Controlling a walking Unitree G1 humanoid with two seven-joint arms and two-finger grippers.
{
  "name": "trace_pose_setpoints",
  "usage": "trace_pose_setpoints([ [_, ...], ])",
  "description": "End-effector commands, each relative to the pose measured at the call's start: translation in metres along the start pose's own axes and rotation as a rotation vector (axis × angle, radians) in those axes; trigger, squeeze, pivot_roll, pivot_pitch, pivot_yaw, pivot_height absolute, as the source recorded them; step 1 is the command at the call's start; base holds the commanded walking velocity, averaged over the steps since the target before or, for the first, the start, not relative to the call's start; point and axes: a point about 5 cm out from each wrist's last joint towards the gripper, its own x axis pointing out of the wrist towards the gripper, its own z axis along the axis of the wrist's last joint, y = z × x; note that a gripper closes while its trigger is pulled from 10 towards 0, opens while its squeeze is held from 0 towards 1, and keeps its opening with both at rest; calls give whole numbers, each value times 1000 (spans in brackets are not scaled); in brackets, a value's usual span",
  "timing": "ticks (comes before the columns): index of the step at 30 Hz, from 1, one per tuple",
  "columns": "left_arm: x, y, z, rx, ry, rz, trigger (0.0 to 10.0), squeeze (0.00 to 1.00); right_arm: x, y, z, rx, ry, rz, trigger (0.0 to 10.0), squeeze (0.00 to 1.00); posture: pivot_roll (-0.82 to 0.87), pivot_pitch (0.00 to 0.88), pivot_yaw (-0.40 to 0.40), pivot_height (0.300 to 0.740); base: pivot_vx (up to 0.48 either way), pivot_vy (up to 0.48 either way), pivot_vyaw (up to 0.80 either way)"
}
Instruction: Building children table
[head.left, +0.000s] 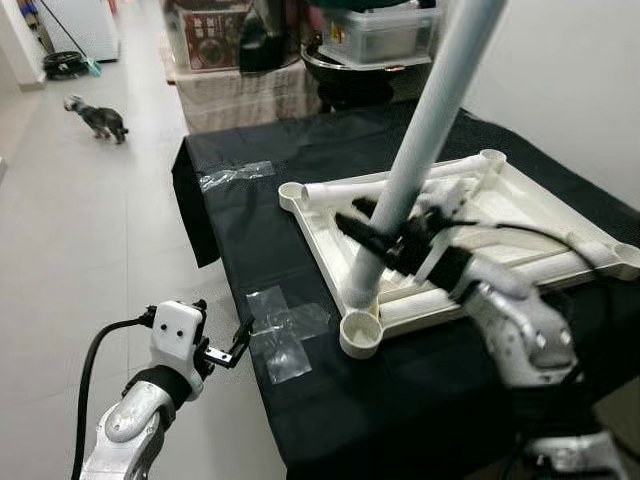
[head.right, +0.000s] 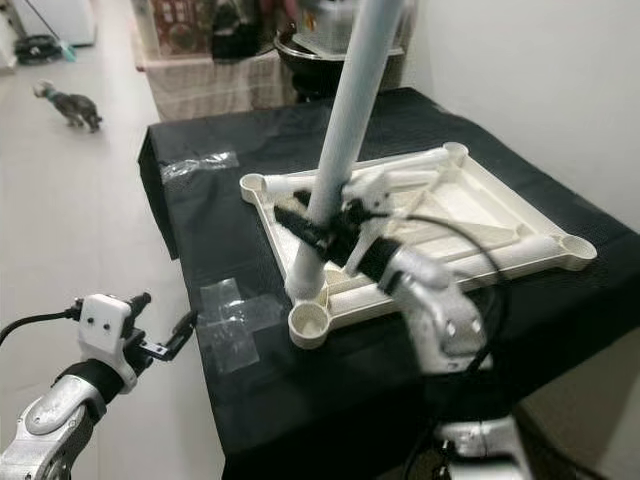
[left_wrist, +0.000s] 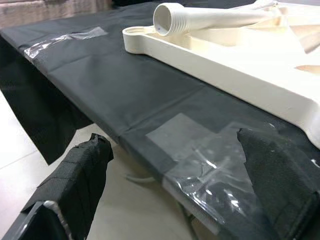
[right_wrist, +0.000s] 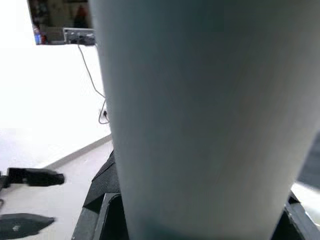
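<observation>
A cream children's tabletop (head.left: 545, 195) lies upside down on a table covered in black cloth (head.left: 240, 230). My right gripper (head.left: 372, 232) is shut on a pale blue-grey table leg (head.left: 425, 130). The leg stands tilted, its lower end just above the tabletop's near corner socket (head.left: 361, 333). In the right wrist view the leg (right_wrist: 200, 115) shows close up. A second, cream leg (left_wrist: 210, 17) lies along the tabletop's far left edge. My left gripper (head.left: 235, 352) hangs open beside the table's near left edge, nothing between its fingers (left_wrist: 75, 185).
Clear tape patches (head.left: 285, 330) stick to the cloth near the left edge, and another (head.left: 235, 175) further back. A small grey dog (head.left: 100, 118) stands on the tiled floor to the left. Storage boxes (head.left: 380, 35) stand behind the table. A white wall rises on the right.
</observation>
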Motion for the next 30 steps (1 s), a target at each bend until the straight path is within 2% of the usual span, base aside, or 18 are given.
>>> trace_pose_setpoints([
  [1, -2, 1, -3, -7, 6, 4, 10000, 0, 0, -5, 0, -6, 5, 34, 0, 0, 13, 0, -42, 740, 0, 0, 0],
  [4, -2, 1, -3, -7, 6, 7, 10000, 0, 1, -7, 2, -9, 9, 44, 0, 0, 13, 0, -42, 740, 0, 0, 0],
  [7, 1, -5, -1, -15, -6, -12, 10000, 0, 13, 4, 8, 101, -57, 67, 0, 0, 22, 0, -52, 740, 0, 0, 0],
  [8, 1, -5, -1, -15, -6, -12, 10000, 0, 13, 4, 8, 101, -57, 67, 0, 0, 22, 0, -52, 740, 0, 0, 0],
  [10, 3, -13, 5, -40, -30, -91, 10000, 0, 19, 12, 5, 143, -75, 89, 0, 0, 17, 0, -44, 740, 0, 0, 0],
  [13, 2, -24, 21, -59, -59, -339, 10000, 0, 29, 29, 5, 182, -98, 177, 0, 0, 19, 0, -36, 740, 0, 0, 0],
  [16, 2, -24, 21, -59, -59, -339, 10000, 0, 29, 29, 5, 182, -98, 177, 0, 0, 19, 0, -36, 740, 0, 0, 0],
  [20, 2, -25, 30, -76, -71, -442, 10000, 0, 39, 39, 9, 189, -115, 272, 0, 0, 16, 0, -35, 740, 0, 0, 0],
  [22, 2, -25, 30, -76, -71, -442, 10000, 0, 39, 39, 9, 189, -115, 272, 0, 0, 16, 0, -35, 740, 0, 0, 0],
  [23, 2, -30, 35, -85, -81, -494, 10000, 0, 44, 45, 10, 193, -119, 311, 0, 0, 19, 0, -35, 740, 0, 0, 0],
  [24, 2, -30, 35, -85, -81, -494, 10000, 0, 44, 45, 10, 193, -119, 311, 0, 0, 19, 0, -35, 740, 0, 0, 0],
  [25, 3, -34, 36, -68, -78, -535, 10000, 0, 50, 55, 11, 202, -122, 361, 0, 0, 24, 0, -37, 740, 0, 0, 0],
  [26, 3, -34, 36, -68, -78, -535, 10000, 0, 50, 55, 11, 202, -122, 361, 0, 0, 24, 0, -37, 740, 0, 0, 0],
  [28, 7, -36, 36, -44, -73, -569, 10000, 0, 57, 72, 15, 219, -135, 427, 0, 0, 19, 0, -35, 740, 0, 0, 0],
  [30, 9, -36, 36, -39, -74, -575, 10000, 0, 58, 76, 16, 223, -139, 440, 0, 0, 20, 0, -34, 740, 0, 0, 0],
])
